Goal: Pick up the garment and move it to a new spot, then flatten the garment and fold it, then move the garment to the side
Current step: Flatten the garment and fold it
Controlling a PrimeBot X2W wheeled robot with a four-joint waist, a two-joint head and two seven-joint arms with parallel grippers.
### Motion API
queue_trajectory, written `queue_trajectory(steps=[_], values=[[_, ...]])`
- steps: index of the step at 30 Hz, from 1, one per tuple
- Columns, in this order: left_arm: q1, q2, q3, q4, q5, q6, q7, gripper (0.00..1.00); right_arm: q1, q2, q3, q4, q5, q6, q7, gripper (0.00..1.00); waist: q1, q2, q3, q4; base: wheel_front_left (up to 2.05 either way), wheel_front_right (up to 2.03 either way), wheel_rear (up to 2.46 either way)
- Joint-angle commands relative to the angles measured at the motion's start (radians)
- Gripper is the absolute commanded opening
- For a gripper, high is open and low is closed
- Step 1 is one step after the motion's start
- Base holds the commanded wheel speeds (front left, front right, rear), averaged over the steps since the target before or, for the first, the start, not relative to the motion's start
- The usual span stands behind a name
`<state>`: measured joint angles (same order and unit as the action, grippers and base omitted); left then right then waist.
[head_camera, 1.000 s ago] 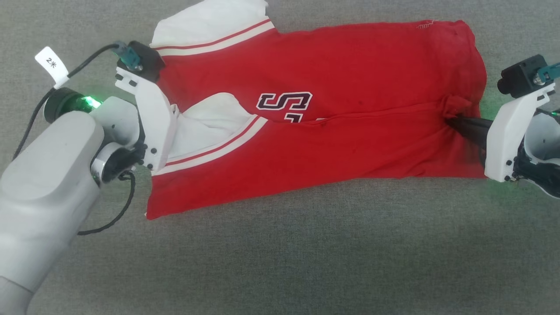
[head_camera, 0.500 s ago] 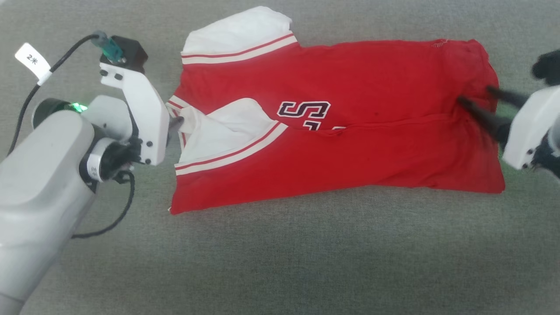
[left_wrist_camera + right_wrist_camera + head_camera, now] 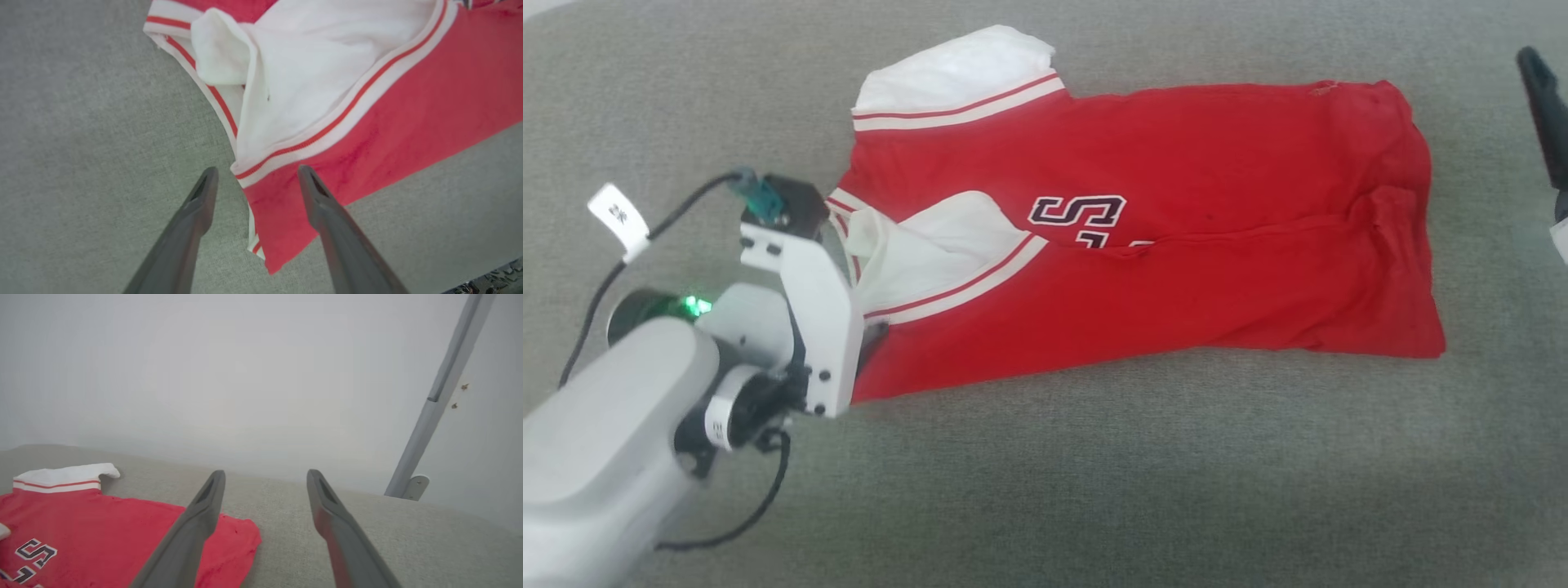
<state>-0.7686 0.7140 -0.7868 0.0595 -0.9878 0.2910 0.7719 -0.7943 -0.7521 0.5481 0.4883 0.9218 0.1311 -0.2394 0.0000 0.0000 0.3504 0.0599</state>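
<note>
**Step in hand.** The garment (image 3: 1143,245) lies on the bench (image 3: 1094,490), doubled along its length, with the folded edge cutting across the chest lettering (image 3: 1078,214). One white sleeve (image 3: 956,69) projects from the far corner of the garment's sleeve end. The second sleeve (image 3: 939,237) lies tucked on top of the red body. The fold stage appears to be in progress, with one lengthwise fold laid.

**Hands.** The left hand (image 3: 257,170) is released and grips nothing. Its fingers stand apart over the near corner of the garment's sleeve end, astride the striped trim (image 3: 327,130). The right hand (image 3: 265,473) is also released and empty. It is raised, well clear of the garment's hem end.

**Next move.** Another lengthwise fold probably follows. It calls for a firm pinch through both layers at the near corner, and for bringing the right hand down to the hem end. Loose sleeve cloth may slip out of the fold.

**Surroundings.** The bench carries a grey woven cover. Beyond the garment stands a pale plain wall, with a slanted grey pole (image 3: 441,396) fixed by a small bracket.
</note>
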Motion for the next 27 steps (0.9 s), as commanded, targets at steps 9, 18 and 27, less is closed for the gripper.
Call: queue_trajectory(steps=[9, 18, 27], values=[[0.109, 0.045, 0.008, -0.047, -0.035, 0.132, 0.047, 1.0, 0.228, 0.154, -0.354, -0.117, -0.225, -0.001, -0.001, 1.0, 0.0, 0.0, 0.009, -0.054, 0.0, 0.0, 0.0], [0.144, -0.021, 0.013, 0.062, -0.064, 0.163, 0.024, 0.92, 0.38, 0.291, -0.526, -0.302, -0.341, -0.001, 0.146, 1.0, 0.0, 0.0, 0.019, -0.077, 0.0, 0.0, 0.0], [0.117, -0.051, 0.017, 0.161, -0.069, 0.085, -0.026, 0.0, 0.517, 0.367, -0.56, -0.418, -0.32, -0.001, 0.415, 1.0, 0.0, 0.0, 0.009, -0.065, 0.0, 0.0, 0.0]])
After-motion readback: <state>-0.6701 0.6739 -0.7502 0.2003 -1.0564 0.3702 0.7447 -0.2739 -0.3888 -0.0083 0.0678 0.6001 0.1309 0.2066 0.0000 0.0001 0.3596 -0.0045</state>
